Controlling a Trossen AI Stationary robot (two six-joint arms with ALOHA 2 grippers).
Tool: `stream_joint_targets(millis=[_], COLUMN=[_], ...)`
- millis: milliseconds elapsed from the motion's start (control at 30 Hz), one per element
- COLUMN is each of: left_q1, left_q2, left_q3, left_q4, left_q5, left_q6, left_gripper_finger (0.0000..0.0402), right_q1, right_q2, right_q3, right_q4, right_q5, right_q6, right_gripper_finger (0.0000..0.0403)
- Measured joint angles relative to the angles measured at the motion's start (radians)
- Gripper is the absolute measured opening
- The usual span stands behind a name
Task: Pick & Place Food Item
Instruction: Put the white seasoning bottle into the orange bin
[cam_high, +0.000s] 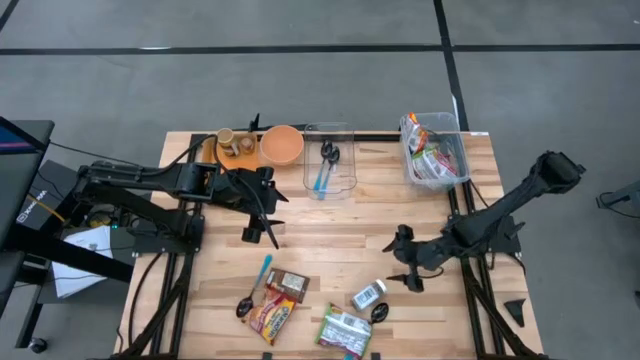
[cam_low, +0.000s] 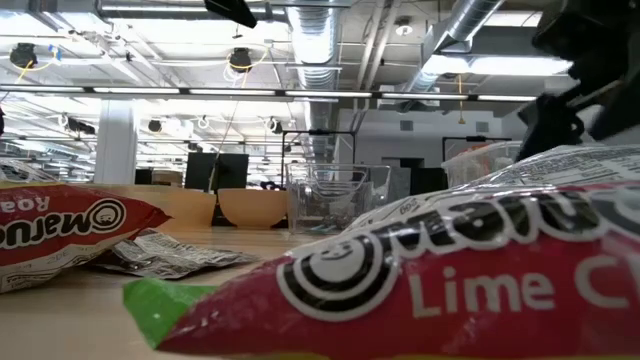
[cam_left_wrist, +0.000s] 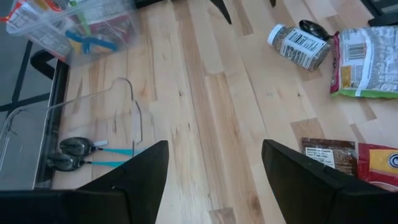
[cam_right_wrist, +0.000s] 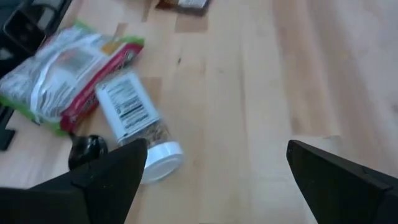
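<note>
Food items lie near the table's front edge: a small spice jar (cam_high: 369, 294) on its side, a green and red packet (cam_high: 345, 328), a brown packet (cam_high: 285, 285) and a red and yellow ramen packet (cam_high: 270, 318). My right gripper (cam_high: 402, 268) is open and empty, just right of the jar; the jar (cam_right_wrist: 134, 121) and the packet (cam_right_wrist: 68, 68) show ahead of its fingers. My left gripper (cam_high: 262, 236) is open and empty over the table's middle left, farther back than the packets (cam_left_wrist: 326, 152).
At the back stand a clear bin (cam_high: 433, 150) with food packets, a clear container (cam_high: 328, 160) holding spoons, an orange bowl (cam_high: 282, 145) and a wooden tray (cam_high: 235, 147) with cups. A blue-handled spoon (cam_high: 252, 290) and a black spoon (cam_high: 380, 312) lie among the food items.
</note>
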Motion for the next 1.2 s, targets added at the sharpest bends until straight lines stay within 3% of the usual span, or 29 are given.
stream_joint_targets(millis=[167, 467, 700, 933, 1200], left_q1=[-0.008, -0.008, -0.008, -0.008, -0.008], left_q2=[0.000, 0.000, 0.001, 0.001, 0.002], left_q3=[0.000, 0.001, 0.001, 0.001, 0.001], left_q4=[0.010, 0.044, 0.049, 0.049, 0.044], left_q5=[0.000, 0.000, 0.000, 0.000, 0.000], left_q6=[0.000, 0.000, 0.001, 0.002, 0.003], left_gripper_finger=[0.0253, 0.0253, 0.0253, 0.0253, 0.0253], right_q1=[-0.015, -0.024, -0.075, -0.123, -0.153], right_q2=[0.089, 0.155, 0.225, 0.360, 0.525], right_q3=[0.000, 0.000, 0.056, 0.207, 0.451], right_q4=[0.073, 0.297, 0.323, 0.209, -0.125], right_q5=[-0.136, -0.177, -0.317, -0.414, -0.516], right_q6=[-0.007, -0.132, -0.216, -0.317, -0.364], right_gripper_finger=[0.0382, 0.0382, 0.0382, 0.0382, 0.0382])
